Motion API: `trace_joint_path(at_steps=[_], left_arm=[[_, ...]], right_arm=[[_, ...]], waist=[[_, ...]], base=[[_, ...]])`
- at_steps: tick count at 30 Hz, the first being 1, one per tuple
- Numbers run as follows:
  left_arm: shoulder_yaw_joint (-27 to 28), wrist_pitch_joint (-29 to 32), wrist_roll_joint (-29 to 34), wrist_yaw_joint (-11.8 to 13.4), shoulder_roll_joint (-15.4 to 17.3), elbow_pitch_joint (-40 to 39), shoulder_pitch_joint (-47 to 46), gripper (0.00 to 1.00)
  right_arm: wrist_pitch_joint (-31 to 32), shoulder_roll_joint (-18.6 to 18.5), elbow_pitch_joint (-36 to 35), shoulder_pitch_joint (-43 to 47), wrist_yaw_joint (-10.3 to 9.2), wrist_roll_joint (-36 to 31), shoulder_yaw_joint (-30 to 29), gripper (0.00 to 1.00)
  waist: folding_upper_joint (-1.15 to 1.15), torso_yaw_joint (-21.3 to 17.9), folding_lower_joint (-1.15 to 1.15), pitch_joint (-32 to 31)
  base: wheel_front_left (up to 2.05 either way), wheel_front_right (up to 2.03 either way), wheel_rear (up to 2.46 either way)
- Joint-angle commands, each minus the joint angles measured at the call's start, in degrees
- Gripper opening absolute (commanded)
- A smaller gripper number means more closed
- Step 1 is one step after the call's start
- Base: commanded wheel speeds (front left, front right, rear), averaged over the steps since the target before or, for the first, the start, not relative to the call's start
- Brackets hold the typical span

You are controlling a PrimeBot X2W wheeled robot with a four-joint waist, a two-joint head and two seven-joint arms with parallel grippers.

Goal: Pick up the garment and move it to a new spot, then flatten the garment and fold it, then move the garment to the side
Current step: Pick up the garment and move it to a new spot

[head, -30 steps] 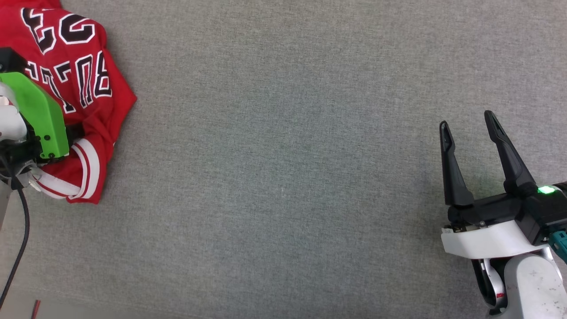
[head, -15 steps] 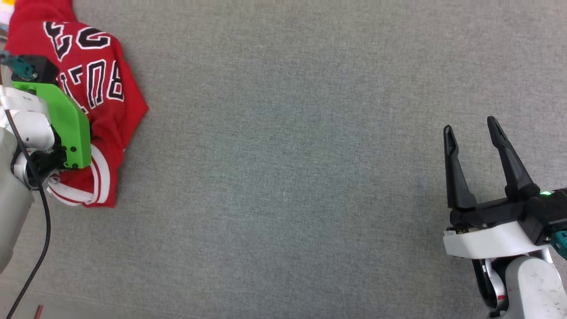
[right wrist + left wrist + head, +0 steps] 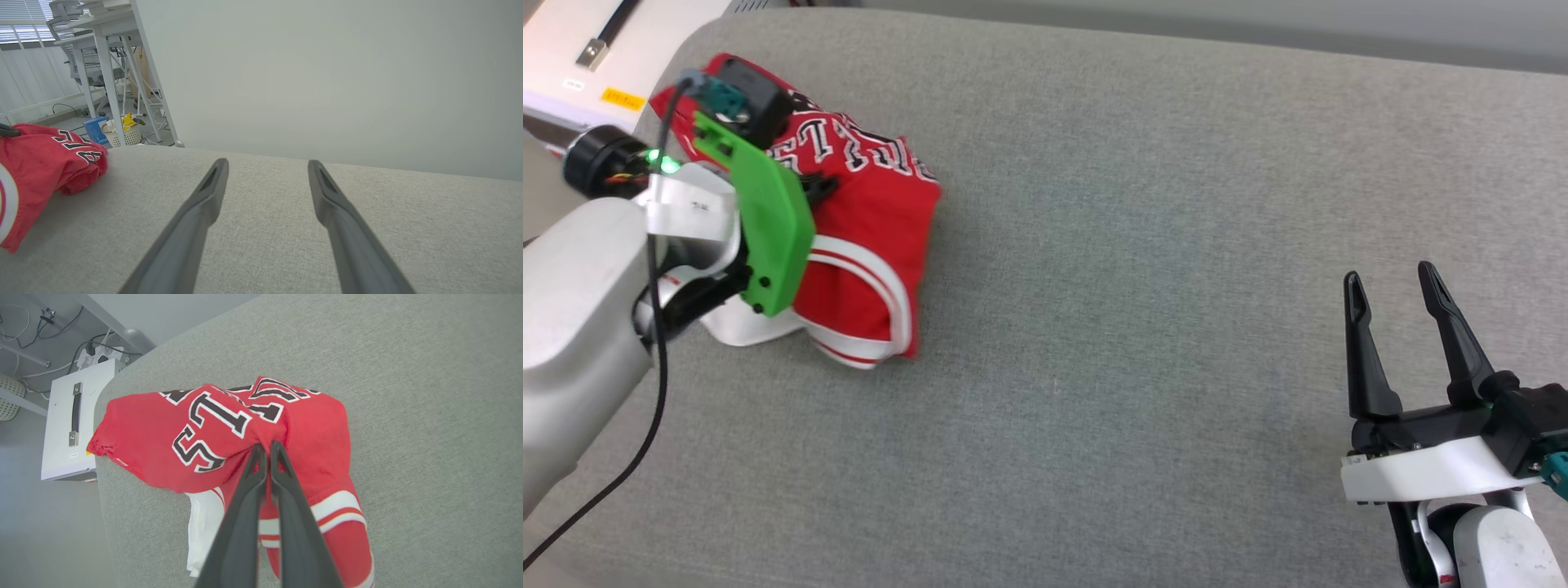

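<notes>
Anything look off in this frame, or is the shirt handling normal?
Nothing spilled or damaged. The garment is a crumpled heap near the far left corner of the table, one corner at the edge, lettering creased. The left gripper is shut on a fold; the right gripper is open, apart from it.

Matt red cloth garment [image 3: 874,237], grey woven surface [image 3: 1143,245] (slightly coarse)

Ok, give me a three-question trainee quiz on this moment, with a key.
1. True or false: the right claw is shut on the garment.
2. The left claw pinches: A) red fabric by the lettering; B) a white sleeve; C) nothing.
3. Is the garment flattened yet?
Key: 1 false, the right claw is open above the grey surface; 2 A; 3 no, it is bunched.
</notes>
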Motion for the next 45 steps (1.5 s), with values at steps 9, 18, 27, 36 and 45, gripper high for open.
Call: trace_joint_path(at_steps=[9, 18, 27, 36, 45], left_arm=[[-7.9, -1.3, 2.3, -0.1, -4.8, -8.3, -7.1, 0.0], [-12.4, -4.9, 1.6, -0.1, -13.2, -9.1, -13.5, 0.0], [-15.4, -7.3, 1.5, -0.1, -18.1, -0.5, -10.1, 0.0], [-15.7, -7.3, 3.9, -0.1, -22.2, 10.4, 1.7, 0.0], [-15.7, -17.7, 7.4, -0.1, -25.9, 13.7, 1.5, 1.0]], right_arm=[[-0.5, -0.1, 0.1, 1.1, -0.05, 2.9, -0.8, 1.0], [-0.5, -0.1, -0.3, 1.6, -0.05, 4.2, -1.9, 1.0], [-0.5, -0.1, -0.8, 0.1, -0.05, 4.7, -2.4, 1.0], [-0.5, -0.1, -0.3, -2.0, -0.05, 4.4, -1.6, 1.0], [-0.5, -0.1, 0.4, -1.2, -0.05, 3.4, -1.7, 1.0]], waist=[[0.0, -8.8, 0.0, -3.1], [0.0, -15.8, 0.0, -2.3], [0.0, -17.3, 0.0, 1.4], [0.0, -16.9, 0.0, 3.8], [0.0, -15.1, 0.0, 1.5]], base=[[0.0, 0.0, 0.0], [0.0, 0.0, 0.0], [0.0, 0.0, 0.0], [0.0, 0.0, 0.0], [0.0, 0.0, 0.0]])
